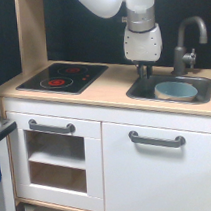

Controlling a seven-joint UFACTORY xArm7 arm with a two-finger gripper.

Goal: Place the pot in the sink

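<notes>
a: exterior view. what did the frame catch?

b: a toy kitchen with a pale wooden counter point(107, 91). the pot point(176, 91) sat inside the sink point(138, 92), toward the exterior view's right half of the basin, upright, its open mouth up and a tan band showing under the rim.

a: and the arm?

b: the white arm point(139, 31) came down from the top of the frame. its gripper point(144, 71) hung over the sink's back-left corner, just beside the pot on the exterior view's left.

a: were the fingers spread or pressed together?

b: the frame was too blurred to tell. they showed only as a dark, narrow shape below the white wrist. whether they touched the pot could not be told either.

a: what else stood around?

b: a grey curved faucet point(188, 41) rose behind the sink. a black stovetop point(64, 77) with red rings lay on the counter at the exterior view's left, well apart from the sink. below, white cabinet fronts carried two grey handles: one point(51, 128) over an oven window, one point(156, 139) on the door under the sink.
</notes>
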